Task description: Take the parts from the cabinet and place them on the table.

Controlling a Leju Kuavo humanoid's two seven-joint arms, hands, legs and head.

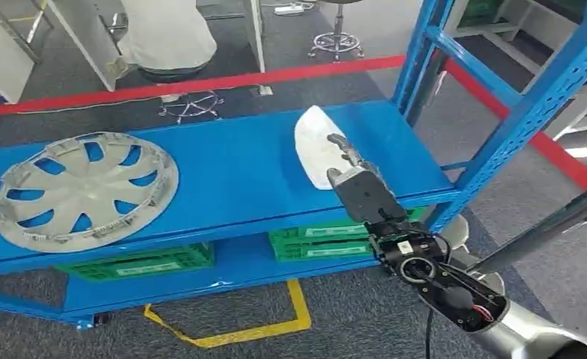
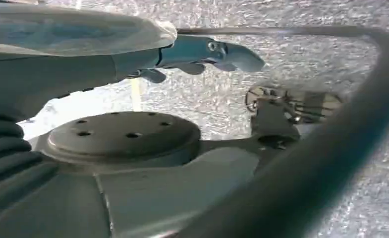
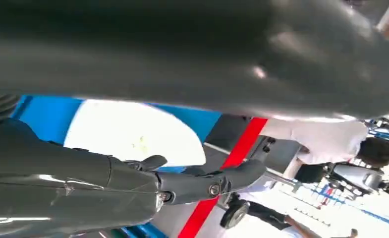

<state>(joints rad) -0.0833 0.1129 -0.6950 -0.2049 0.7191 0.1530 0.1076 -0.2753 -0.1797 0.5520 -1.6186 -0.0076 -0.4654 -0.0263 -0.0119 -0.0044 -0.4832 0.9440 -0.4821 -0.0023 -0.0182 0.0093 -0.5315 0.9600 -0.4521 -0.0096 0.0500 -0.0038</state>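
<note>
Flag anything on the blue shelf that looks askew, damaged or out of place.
Nothing stands out. The silver hubcap lies flat on the blue shelf, the white part rests by the right hand, and green crates sit below.

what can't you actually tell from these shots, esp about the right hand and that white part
- Right hand on the white part: head view shows the hand over its near edge, hiding the contact; grip cannot be told.
- White part's shape: right wrist view overexposes it, thumb crosses it.
- Green crates: contents hidden under the blue shelf.
- Left hand: fingers partly hidden by one another.
</note>
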